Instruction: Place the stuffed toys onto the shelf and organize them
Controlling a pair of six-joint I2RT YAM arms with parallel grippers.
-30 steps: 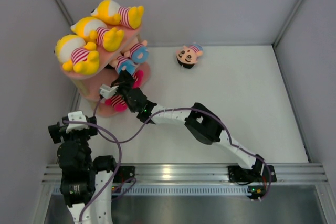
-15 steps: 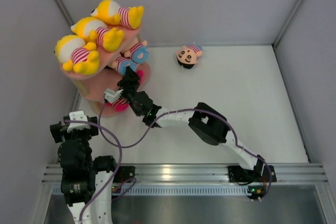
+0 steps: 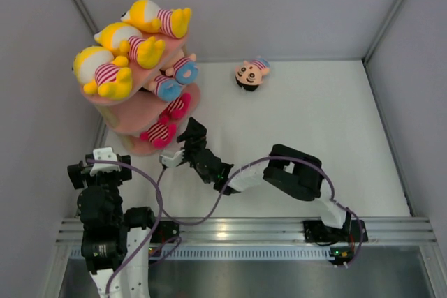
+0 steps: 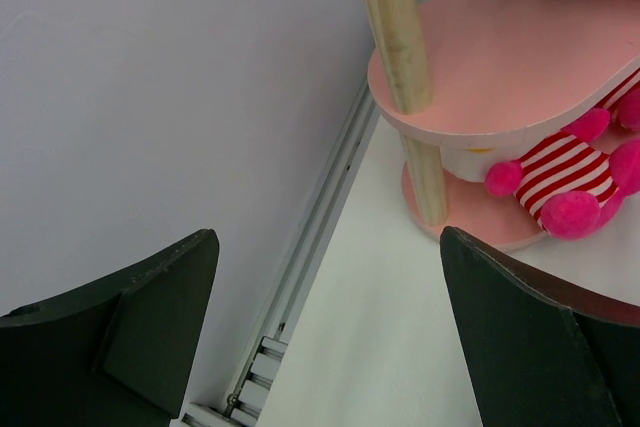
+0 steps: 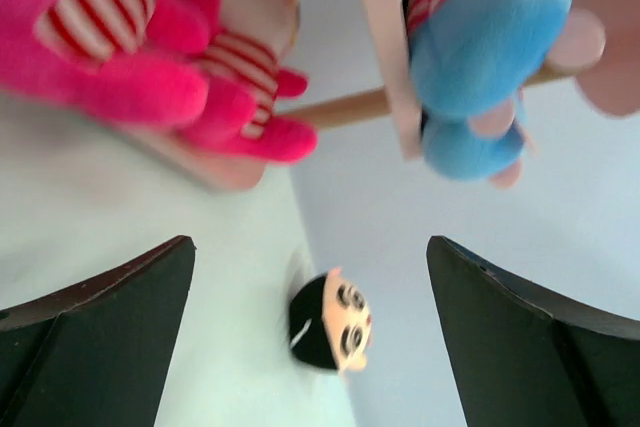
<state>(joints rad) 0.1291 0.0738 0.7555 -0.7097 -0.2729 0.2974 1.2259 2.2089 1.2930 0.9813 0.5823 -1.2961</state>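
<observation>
The right gripper [image 3: 183, 144] stands spread and empty just off the near-right rim of the shelf [image 3: 129, 113], which sits in the table's [image 3: 335, 137] far-left corner. Two magenta toys [image 3: 159, 134] lie on its bottom board, blue-bottomed ones [image 3: 167, 87] on the middle, and three yellow ones [image 3: 115, 75] on top. One pink-faced toy [image 3: 250, 73] lies near the table's far edge. The left gripper [image 3: 96, 167] is also spread, by the left edge.

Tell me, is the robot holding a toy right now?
No, nothing is held. The right gripper is open and empty beside the shelf, and the left gripper is open and empty too.
</observation>
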